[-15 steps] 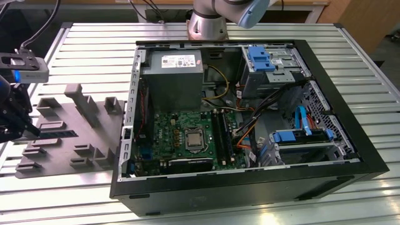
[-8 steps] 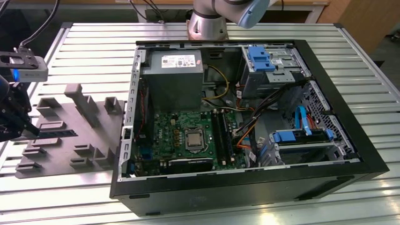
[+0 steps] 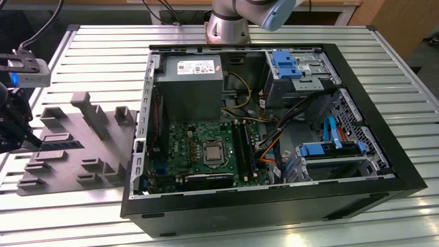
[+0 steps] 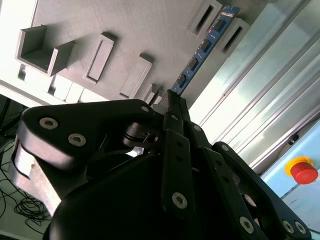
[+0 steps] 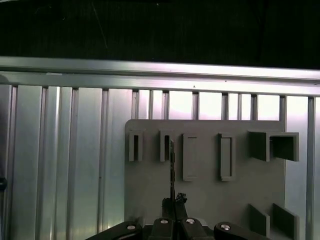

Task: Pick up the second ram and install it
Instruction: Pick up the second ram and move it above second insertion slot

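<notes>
End effector (image 4: 172, 98) clamped on RAM stick (image 4: 206, 42), above gray fixture (image 4: 125, 30). You have pickup done; install in PC case (image 3: 240, 213) not yet done.

The exterior view looked steeply down, from some way off, on an open black metal computer case (image 3: 384, 170) and a ribbed aluminium table (image 3: 103, 56). A gray moulded plastic fixture (image 3: 75, 154) lay at the exterior view's left. Both wrist views sat close behind the black gripper (image 5: 172, 202) (image 4: 172, 97), facing that fixture and table.

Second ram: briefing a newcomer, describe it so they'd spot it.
Find the gray fixture at the exterior view's left, beside the computer case. The gripper over it pinches the second ram: a thin bluish-green strip, unlike the gray posts around.
</notes>
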You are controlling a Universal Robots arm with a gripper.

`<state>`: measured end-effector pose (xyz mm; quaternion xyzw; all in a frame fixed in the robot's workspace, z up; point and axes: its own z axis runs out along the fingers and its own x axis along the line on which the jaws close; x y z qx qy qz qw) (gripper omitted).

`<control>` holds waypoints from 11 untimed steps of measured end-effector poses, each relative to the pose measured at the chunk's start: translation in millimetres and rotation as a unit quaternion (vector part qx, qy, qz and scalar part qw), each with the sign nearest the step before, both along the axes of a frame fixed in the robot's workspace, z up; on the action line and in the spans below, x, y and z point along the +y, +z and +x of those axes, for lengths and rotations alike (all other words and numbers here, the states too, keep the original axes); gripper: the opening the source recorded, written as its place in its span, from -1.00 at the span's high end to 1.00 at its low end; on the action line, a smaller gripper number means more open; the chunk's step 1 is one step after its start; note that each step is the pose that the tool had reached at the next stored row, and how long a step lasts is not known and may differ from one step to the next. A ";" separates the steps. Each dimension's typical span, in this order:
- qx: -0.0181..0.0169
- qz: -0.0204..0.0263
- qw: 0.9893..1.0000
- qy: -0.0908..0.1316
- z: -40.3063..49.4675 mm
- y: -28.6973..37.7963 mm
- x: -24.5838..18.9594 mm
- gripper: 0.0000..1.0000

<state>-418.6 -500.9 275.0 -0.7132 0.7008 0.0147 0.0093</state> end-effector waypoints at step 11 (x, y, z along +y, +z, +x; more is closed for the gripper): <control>0.000 0.000 1.000 0.000 0.0 5.9 0.0 0.77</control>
